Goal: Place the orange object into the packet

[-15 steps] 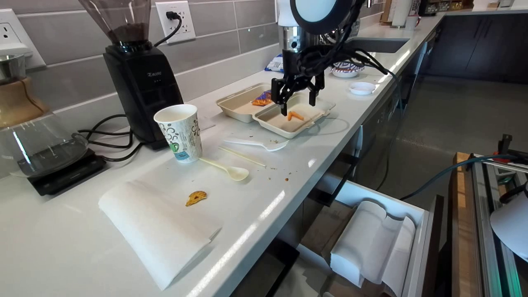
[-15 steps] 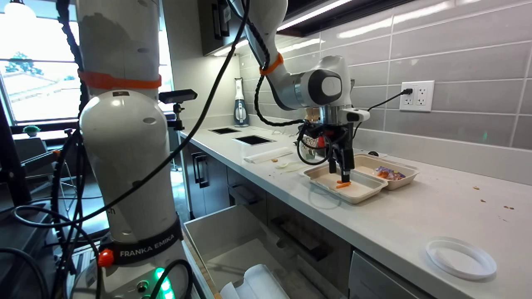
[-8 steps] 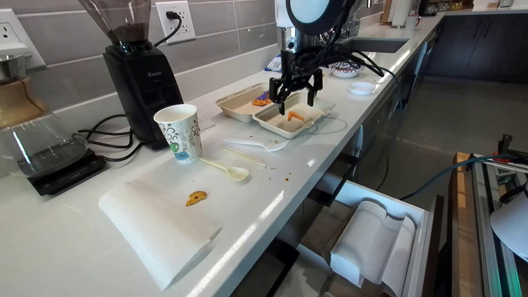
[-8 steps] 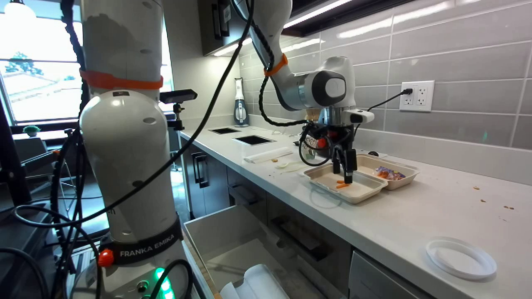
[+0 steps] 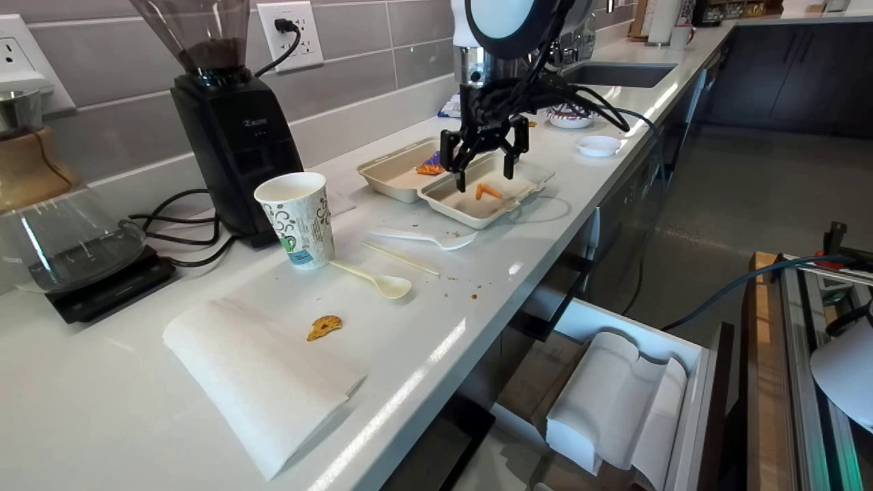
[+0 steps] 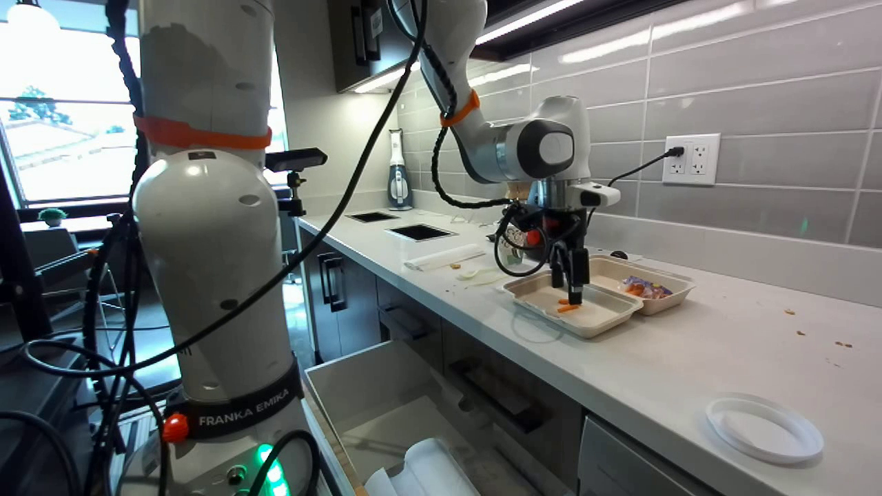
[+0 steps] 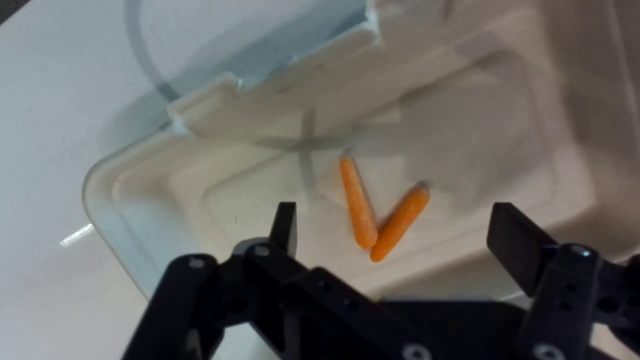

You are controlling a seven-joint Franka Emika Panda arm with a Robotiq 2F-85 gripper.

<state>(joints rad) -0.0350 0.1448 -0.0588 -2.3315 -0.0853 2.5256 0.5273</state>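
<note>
Counting up, we've 1 tray [image 6: 608, 312] w/ 2 halves: 2 orange carrots [image 7: 358, 205] in a V in 1 half, 1 packet [image 6: 646, 288] in the other. Our claw [image 5: 485, 179] hangs over the carrots, jaws wide apart & grip empty.

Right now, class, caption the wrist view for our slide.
Open gripper over a beige tray, two orange carrots lying in a V inside.

The gripper [image 5: 485, 177] hides part of the bag [image 5: 430, 164] in an exterior view, whose top edge cuts off the coffee grinder [image 5: 235, 143]. The wrist view crops the food box [image 7: 480, 150]. Crumbs [image 6: 790, 312] are too small to identify.
</note>
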